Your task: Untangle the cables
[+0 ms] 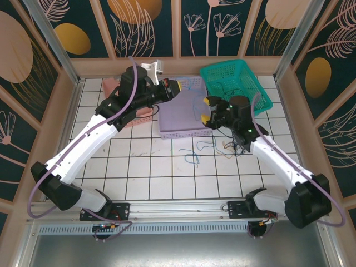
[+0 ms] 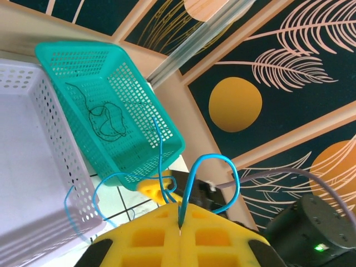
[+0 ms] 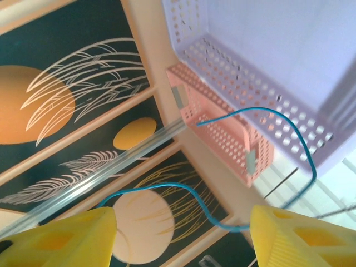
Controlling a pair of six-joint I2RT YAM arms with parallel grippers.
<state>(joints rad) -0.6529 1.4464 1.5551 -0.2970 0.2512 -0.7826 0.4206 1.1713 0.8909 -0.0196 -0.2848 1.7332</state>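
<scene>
white tiled table (image 1: 144,167) underneath. over the lilac basket (image 1: 178,127) a blue cable (image 2: 192,178) hangs pinched in the clenched left gripper (image 2: 181,214) and loops between the spread, empty jaws of the right gripper (image 3: 183,219). one dark cable (image 2: 105,119) already lies in the teal basket (image 2: 167,139), behind and right of the lilac one. a clump (image 1: 236,146) and loose strands (image 1: 192,157) in front of it look unsorted, so much remains. dark walls (image 1: 233,22) with painted leaves enclose the table.
</scene>
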